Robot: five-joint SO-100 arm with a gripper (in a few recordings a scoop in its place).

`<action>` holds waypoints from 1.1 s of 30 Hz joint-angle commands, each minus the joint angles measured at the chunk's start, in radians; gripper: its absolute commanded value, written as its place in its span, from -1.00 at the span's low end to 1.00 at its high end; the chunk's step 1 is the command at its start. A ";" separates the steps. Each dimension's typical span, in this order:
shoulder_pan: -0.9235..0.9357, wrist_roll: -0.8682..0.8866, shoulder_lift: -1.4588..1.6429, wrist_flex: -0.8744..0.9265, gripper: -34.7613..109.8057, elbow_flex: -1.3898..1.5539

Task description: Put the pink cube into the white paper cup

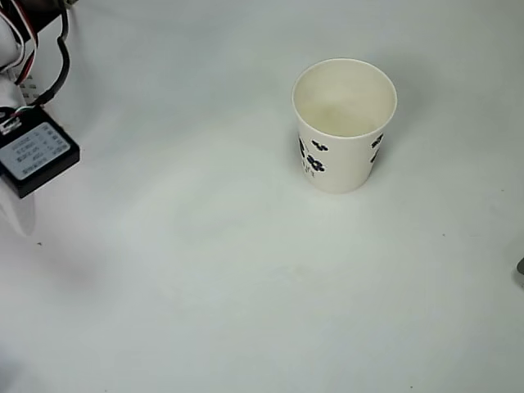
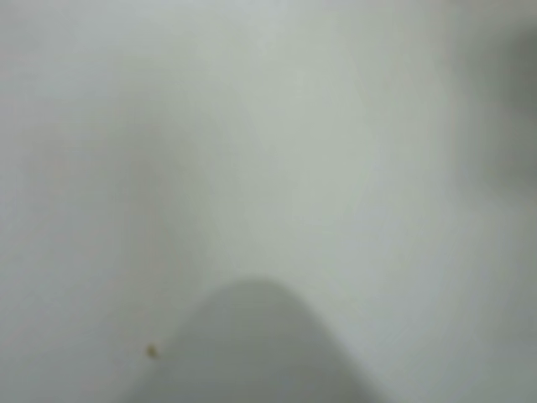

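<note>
White paper cup stands upright, upper right of centre in the overhead view, blue floral prints on its near side; its inside looks bare. White table around it. Arm's black motor block with wires at left edge. Wrist view blurred, pale surface; claw's opening cannot be told.

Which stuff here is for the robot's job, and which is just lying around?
For the job:
- white paper cup, upright, nothing showing inside

Just lying around:
- black servo box with wires, part of the arm, at the overhead view's left edge
- white table
</note>
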 commanded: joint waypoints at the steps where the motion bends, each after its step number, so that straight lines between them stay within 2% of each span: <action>1: 0.077 -0.064 -0.041 0.008 -0.52 -0.100; 12: 0.210 -0.195 -0.189 0.003 -0.52 -0.141; 33: 0.314 -0.459 -0.506 -0.008 -0.51 -0.377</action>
